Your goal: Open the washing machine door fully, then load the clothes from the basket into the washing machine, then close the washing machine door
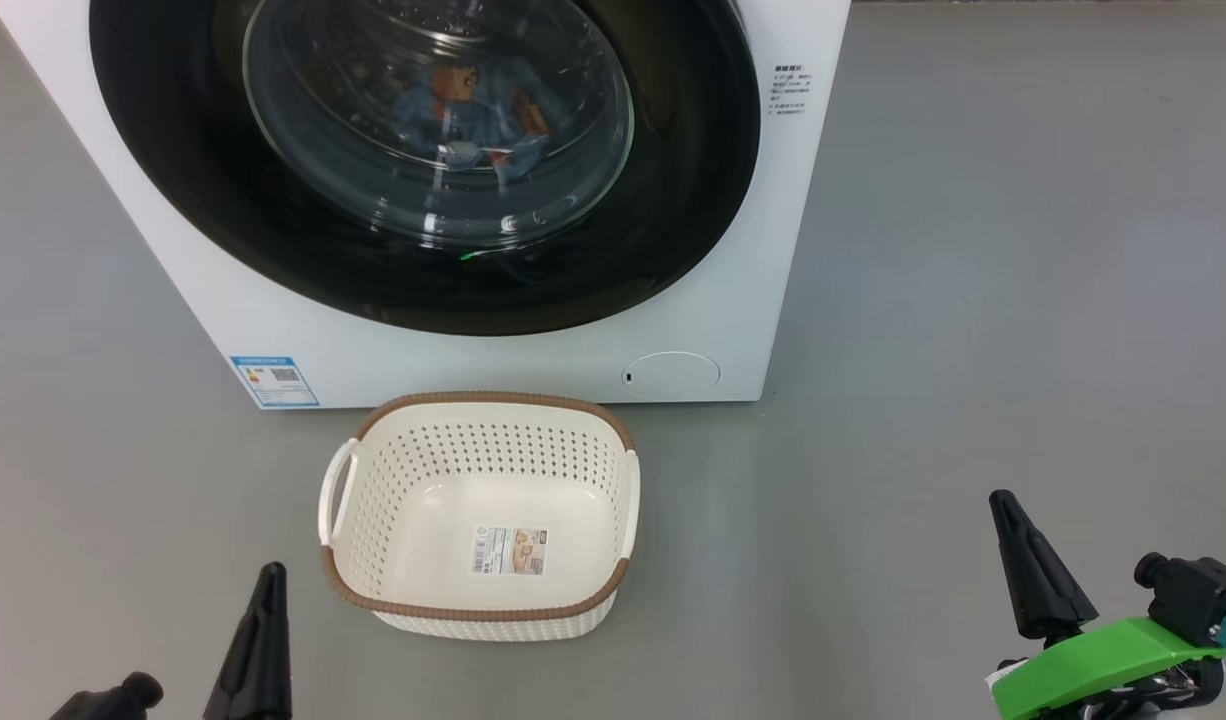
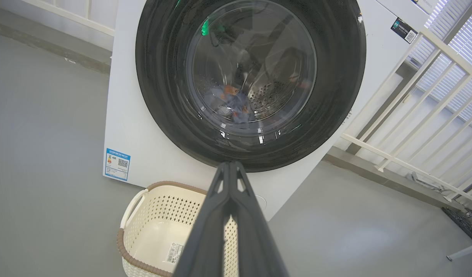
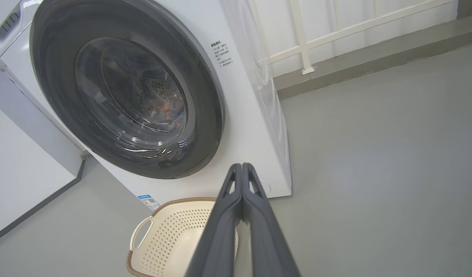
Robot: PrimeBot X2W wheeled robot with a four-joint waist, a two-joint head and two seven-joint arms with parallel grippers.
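- Well, the clothes (image 1: 478, 110), soft and light, lie in the drum (image 2: 267, 96) behind the shut washing machine door (image 1: 673, 200); the basket (image 1: 493, 398) stands empty on the floor (image 1: 973, 300).
- That door looks glossy, rigid; I'd pull at its right edge.
- Left gripper (image 2: 229, 166) and right gripper (image 3: 241, 166): jaws closed, empty.

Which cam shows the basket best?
Head view: the whole basket, empty, paper label visible. Left wrist view: part of it, rest behind the left end effector. Right wrist view: likewise behind the right end effector.

The left gripper (image 1: 269, 582) and the right gripper (image 1: 1006, 508) point forward, well apart, fingers pressed together, both empty.
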